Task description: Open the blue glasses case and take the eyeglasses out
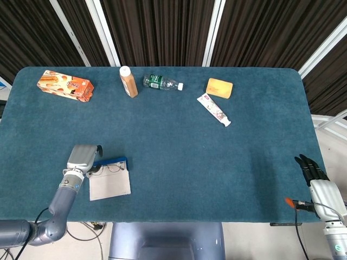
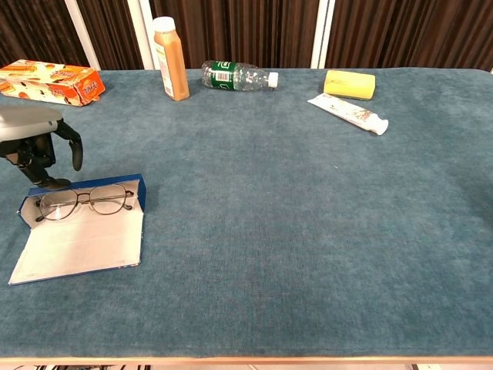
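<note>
While the case point(image 2: 81, 223) is lying open at lower left with the glasses point(image 2: 85, 200) exposed, the left hand point(image 2: 35, 142) is hovering above, fingers point(image 2: 75, 146) apart, empty, positioning for a pick.

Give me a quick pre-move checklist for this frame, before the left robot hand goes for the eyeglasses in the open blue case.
1. Blue glasses case open, lid flat on the table: ok.
2. Eyeglasses in the case, fully exposed and nothing on top: ok.
3. Left robot hand empty, fingers pointing down: ok.
4. Left robot hand lined up over the eyeglasses: not ok; it hangs by the case's back left corner.
5. Whether a fingertip touches the case wall: cannot tell.
6. Right robot hand over the table near its right edge, out of the way: ok.
</note>
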